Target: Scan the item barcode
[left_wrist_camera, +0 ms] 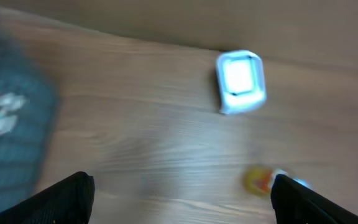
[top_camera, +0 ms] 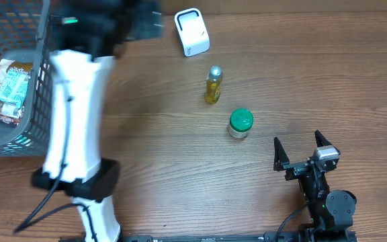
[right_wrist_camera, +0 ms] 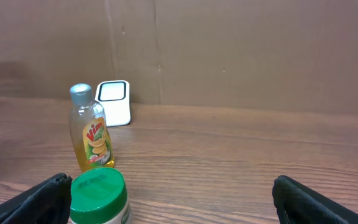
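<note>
- Yellow soap bottle (top_camera: 213, 85) stands upright on the bench (top_camera: 166, 148), right of centre, nothing touching it. The label faces the right wrist camera; no barcode can be made out.
- White scanner (top_camera: 192, 31) sits near the far edge, just behind the bottle and apart from it.
- Green-lid jar (top_camera: 240, 124) is upright, near the bottle on the robot's side, not touching it.
- Right pincer (top_camera: 297, 140) is low over the bench, just right of the jar, wide open and empty. Its wrist view has the jar by its left finger (right_wrist_camera: 36, 202).
- Left pincer (left_wrist_camera: 185, 199) is up by the far edge, left of the scanner. Badly blurred, but its fingers are spread wide with nothing between them.
- Grey basket (top_camera: 39, 101) is at the far left with a snack packet (top_camera: 11, 87) inside, well apart from the bottle.
</note>
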`<state>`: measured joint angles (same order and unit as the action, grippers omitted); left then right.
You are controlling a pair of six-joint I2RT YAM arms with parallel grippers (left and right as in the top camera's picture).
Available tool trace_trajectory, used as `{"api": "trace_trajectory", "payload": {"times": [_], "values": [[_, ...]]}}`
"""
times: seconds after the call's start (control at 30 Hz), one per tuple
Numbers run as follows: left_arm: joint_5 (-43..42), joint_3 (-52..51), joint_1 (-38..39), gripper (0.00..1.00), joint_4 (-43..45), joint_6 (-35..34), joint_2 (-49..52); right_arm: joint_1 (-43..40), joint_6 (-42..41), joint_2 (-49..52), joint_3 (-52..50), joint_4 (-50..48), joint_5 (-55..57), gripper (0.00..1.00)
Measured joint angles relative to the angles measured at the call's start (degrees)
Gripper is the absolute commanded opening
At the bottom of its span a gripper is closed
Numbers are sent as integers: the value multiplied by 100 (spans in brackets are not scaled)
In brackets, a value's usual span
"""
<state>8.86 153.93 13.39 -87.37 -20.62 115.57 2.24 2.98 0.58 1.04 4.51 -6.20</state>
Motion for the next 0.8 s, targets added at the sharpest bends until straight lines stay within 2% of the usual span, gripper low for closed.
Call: {"api": "trace_trajectory", "payload": {"times": [0.13,0.17,0.47,0.8], "values": [[39,20,-925,96,-363,-44,-363,0,0,0,0,0,0,100],[37,22,-1139,100,-437,-61,-420,0,0,0,0,0,2,100],[33,31,-2717,100,-914,-317,-487,0,2,0,0,-2,0,100],[-70,-575,-3602,100,-922,-481,-459,0,2,0,0,-4,-2,100]]}}
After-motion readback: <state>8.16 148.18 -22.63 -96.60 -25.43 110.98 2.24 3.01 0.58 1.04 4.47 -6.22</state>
